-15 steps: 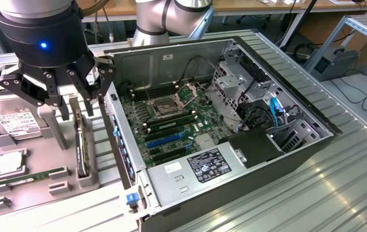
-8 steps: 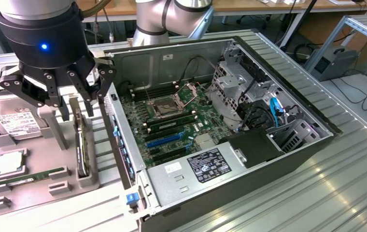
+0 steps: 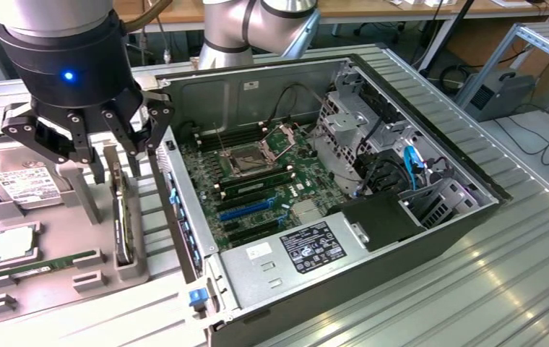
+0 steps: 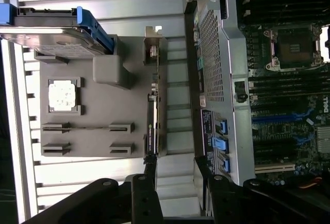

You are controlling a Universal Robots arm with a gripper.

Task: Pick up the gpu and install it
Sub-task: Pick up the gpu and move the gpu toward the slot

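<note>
Going from the exterior view's left, I see a grey tray (image 3: 63, 282) on the bench. A hard drive (image 3: 19, 181) sits at its far left corner. Nearer the camera lie a CPU (image 3: 11, 246) and a green RAM stick (image 3: 43, 266).

Next comes the gripper (image 3: 110, 153), hanging over the tray's far right part. Its two black fingers are partly open and nothing is between them.

Just below it and a little toward the camera is the gpu (image 3: 118, 217). It is a thin dark card standing on edge in a slot along the tray's right edge. Its long axis runs from the far side toward the camera, parallel to the side wall of the case beside it. The fingers open from left to right, so across the card's thin faces and not along its length. I judge that they hang above the card without touching it.

In the wrist view, the card runs straight away from the fingers, with its silvery bracket (image 4: 152, 41) at the far end. Its near end lines up with one fingertip (image 4: 150, 170) rather than with the middle of the gap, so I judge the gripper slightly off to the case side.

Furthest right, the case (image 3: 255, 87) lies open. The motherboard (image 3: 255, 181) shows inside, and no card stands in its blue slots (image 3: 245, 210).
</note>
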